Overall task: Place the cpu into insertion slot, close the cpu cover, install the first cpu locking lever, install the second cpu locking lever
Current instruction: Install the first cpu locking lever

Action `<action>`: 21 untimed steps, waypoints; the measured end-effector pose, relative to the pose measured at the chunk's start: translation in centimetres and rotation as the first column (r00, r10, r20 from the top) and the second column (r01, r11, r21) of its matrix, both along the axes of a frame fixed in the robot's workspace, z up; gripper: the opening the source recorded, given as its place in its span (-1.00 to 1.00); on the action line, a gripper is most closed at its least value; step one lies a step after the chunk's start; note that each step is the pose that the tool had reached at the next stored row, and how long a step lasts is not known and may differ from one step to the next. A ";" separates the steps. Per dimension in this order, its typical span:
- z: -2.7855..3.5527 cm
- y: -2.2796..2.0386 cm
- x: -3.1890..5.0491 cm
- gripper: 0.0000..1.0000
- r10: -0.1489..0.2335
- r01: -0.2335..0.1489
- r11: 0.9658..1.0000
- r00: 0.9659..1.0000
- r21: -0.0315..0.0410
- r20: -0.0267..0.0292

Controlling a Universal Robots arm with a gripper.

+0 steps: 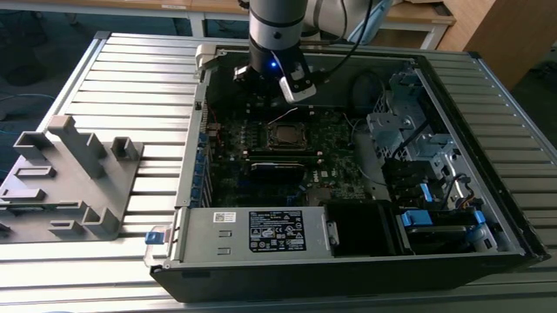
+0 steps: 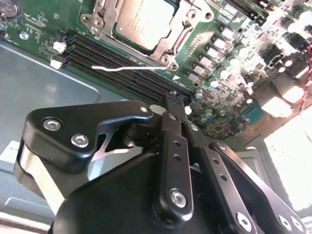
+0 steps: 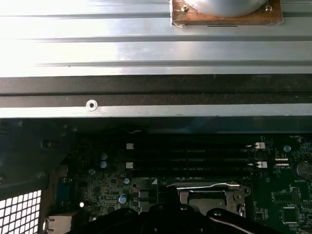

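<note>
One open computer case [image 1: 348, 277] lies on the ribbed metal table [image 1: 130, 78], jaws pinched together, empty.

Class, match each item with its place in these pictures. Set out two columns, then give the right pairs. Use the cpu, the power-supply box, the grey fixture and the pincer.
Items:
1 cpu
2 power-supply box
3 grey fixture
4 pincer

Places:
A on the slatted table, at the exterior view's left of the case
B over the board, close by the black memory slots
C ringed by the silvery cpu cover
D along the case's near edge, white label on top

Pairs: 1-C; 2-D; 3-A; 4-B
</note>
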State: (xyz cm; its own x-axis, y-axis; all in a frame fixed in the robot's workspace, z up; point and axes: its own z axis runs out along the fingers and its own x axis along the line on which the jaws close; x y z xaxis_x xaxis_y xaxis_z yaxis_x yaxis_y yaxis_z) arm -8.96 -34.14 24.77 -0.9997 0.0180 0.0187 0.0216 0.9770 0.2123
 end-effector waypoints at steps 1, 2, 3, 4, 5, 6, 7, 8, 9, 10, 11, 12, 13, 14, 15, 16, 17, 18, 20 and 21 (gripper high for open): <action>-0.04 0.01 0.03 -0.79 0.000 0.000 1.000 1.000 0.000 0.000; -0.07 0.01 0.09 -0.79 0.000 0.000 1.000 1.000 0.000 0.000; -0.11 0.01 0.20 -0.79 0.000 0.000 1.000 1.000 -0.001 0.000; -0.15 0.02 0.29 -0.79 0.000 0.000 1.000 1.000 -0.002 0.000; -0.19 0.02 0.37 -0.79 0.000 0.000 1.000 1.000 -0.004 0.000; -0.22 0.02 0.41 -0.79 0.000 0.000 1.000 1.000 -0.006 0.000; -0.23 0.03 0.43 -0.79 0.000 0.000 1.000 1.000 -0.008 0.000; -0.24 0.03 0.45 -0.79 0.000 0.000 1.000 1.000 -0.010 0.000; -0.27 0.03 0.46 -0.79 0.000 0.000 1.000 1.000 -0.012 0.000; -0.32 0.04 0.48 -0.79 0.000 0.000 1.000 1.000 -0.014 0.000; -0.38 0.04 0.51 -0.79 0.000 0.000 1.000 1.000 -0.017 0.000; -0.45 0.06 0.55 -0.79 0.000 0.000 1.000 1.000 -0.021 0.000; -0.50 0.08 0.60 -0.79 0.000 0.000 1.000 1.000 -0.025 0.000; -0.53 0.11 0.66 -0.79 0.000 0.000 1.000 1.000 -0.030 0.000; -0.55 0.18 0.70 -0.79 0.000 0.000 0.999 1.000 -0.035 0.000; -0.57 0.27 0.73 -0.79 0.000 0.000 0.999 1.000 -0.040 0.000; -0.59 0.38 0.75 -0.79 0.000 0.000 0.999 1.000 -0.045 0.000; -0.60 0.52 0.77 -0.79 0.000 0.000 0.999 1.000 -0.048 0.000; -0.63 0.78 0.80 -0.79 0.000 0.000 0.999 1.000 -0.054 0.000; -0.63 0.89 0.82 -0.79 0.000 0.000 0.998 1.000 -0.056 0.000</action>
